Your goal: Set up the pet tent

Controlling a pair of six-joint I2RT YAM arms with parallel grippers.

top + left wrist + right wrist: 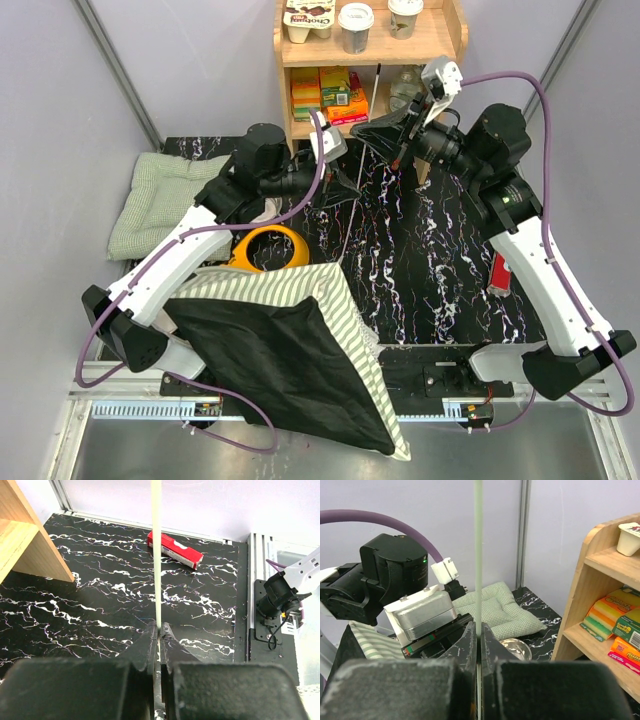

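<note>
The pet tent (290, 370) lies collapsed at the near left, dark underside up, its green-and-white striped edge hanging over the table's front. One thin white pole (346, 232) rises from it toward the shelf. My left gripper (342, 186) is shut on this pole, which runs straight up between its fingertips in the left wrist view (156, 555). My right gripper (386, 133) is shut on the same pole (478, 555) higher up, close to the shelf. The left gripper (159, 627) and the right gripper (478, 627) both have their jaws pressed against the pole.
A wooden shelf (370, 60) with boxes and cups stands at the back. A yellow bowl holder (268, 248) sits beside the tent. A green quilted cushion (160, 200) lies at the far left, a metal bowl (515, 647) near it. A red box (502, 272) lies at the right.
</note>
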